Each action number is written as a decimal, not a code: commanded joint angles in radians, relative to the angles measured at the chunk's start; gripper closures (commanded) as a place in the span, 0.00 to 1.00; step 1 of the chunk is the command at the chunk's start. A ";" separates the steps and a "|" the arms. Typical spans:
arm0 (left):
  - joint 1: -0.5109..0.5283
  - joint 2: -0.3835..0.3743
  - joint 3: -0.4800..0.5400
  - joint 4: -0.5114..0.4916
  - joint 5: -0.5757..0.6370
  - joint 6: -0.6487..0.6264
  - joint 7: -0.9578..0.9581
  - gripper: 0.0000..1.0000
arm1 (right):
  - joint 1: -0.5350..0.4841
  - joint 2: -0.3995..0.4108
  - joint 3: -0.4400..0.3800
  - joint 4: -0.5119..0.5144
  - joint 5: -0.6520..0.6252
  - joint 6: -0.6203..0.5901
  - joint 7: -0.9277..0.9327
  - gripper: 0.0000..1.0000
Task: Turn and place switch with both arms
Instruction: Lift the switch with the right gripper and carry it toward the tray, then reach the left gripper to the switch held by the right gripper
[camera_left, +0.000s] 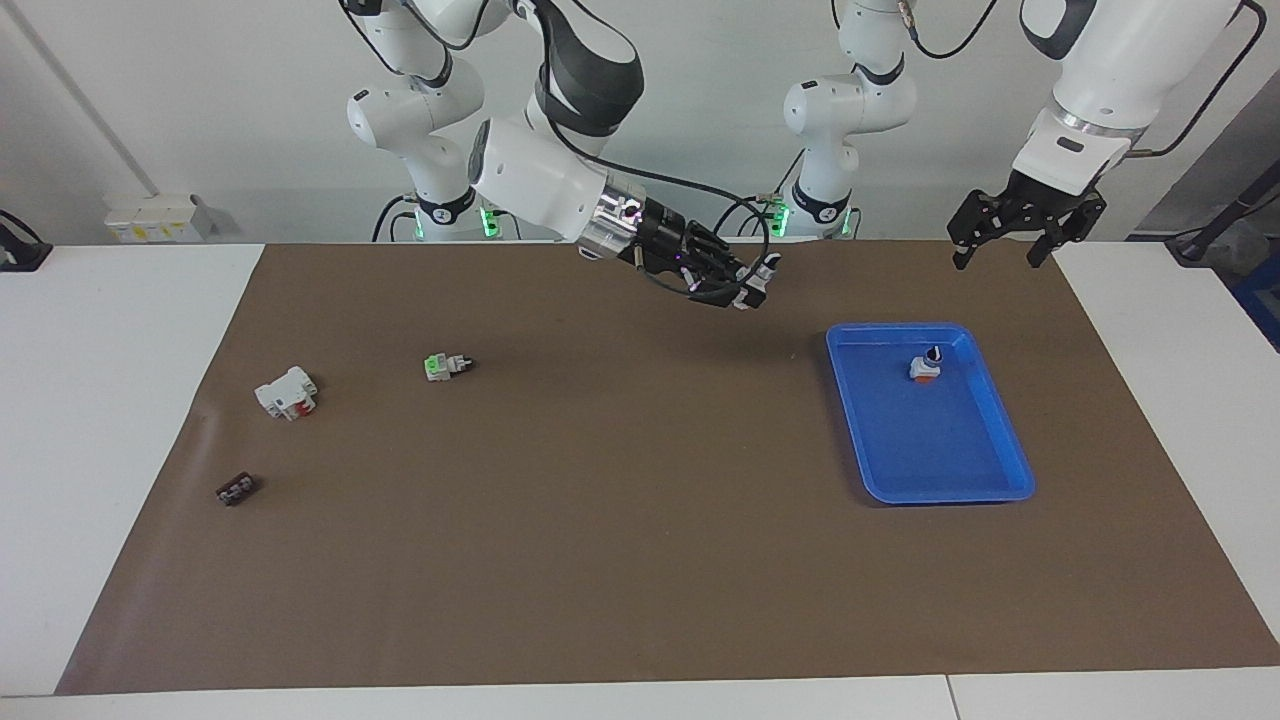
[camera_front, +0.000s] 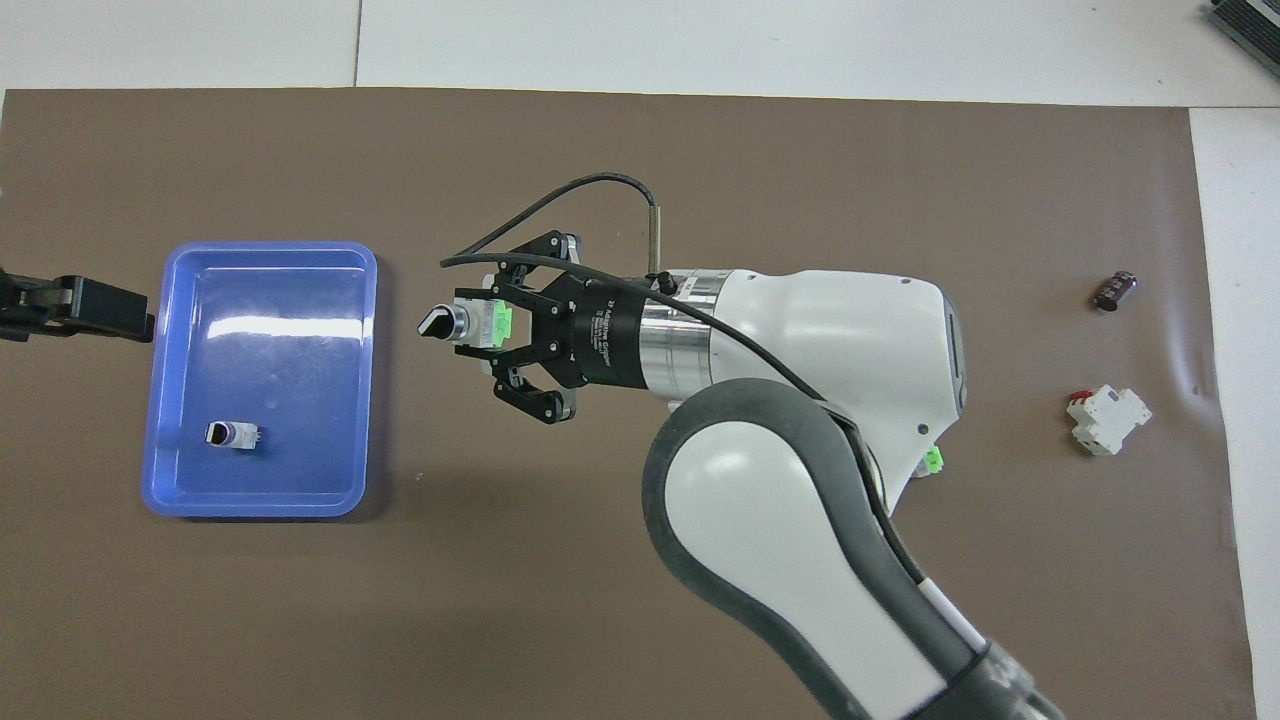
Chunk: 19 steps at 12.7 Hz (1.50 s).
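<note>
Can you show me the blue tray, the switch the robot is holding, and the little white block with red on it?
blue tray (camera_left: 1010, 440): facing view, rim.
switch (camera_front: 465, 322): overhead view, grey body.
white block (camera_left: 284, 392): facing view, top.

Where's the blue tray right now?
The blue tray lies on the brown mat toward the left arm's end of the table, holding one small switch.
</note>
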 joint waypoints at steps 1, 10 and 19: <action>-0.002 -0.027 -0.005 -0.027 0.011 -0.022 0.018 0.00 | 0.024 0.015 0.000 0.025 -0.002 0.048 0.048 1.00; 0.010 -0.044 -0.005 -0.028 -0.251 -0.132 0.001 0.00 | 0.080 0.022 0.000 0.039 -0.147 0.114 0.262 1.00; 0.085 -0.104 -0.012 -0.134 -0.653 -0.186 -0.377 0.21 | 0.081 0.022 0.000 0.039 -0.148 0.124 0.252 1.00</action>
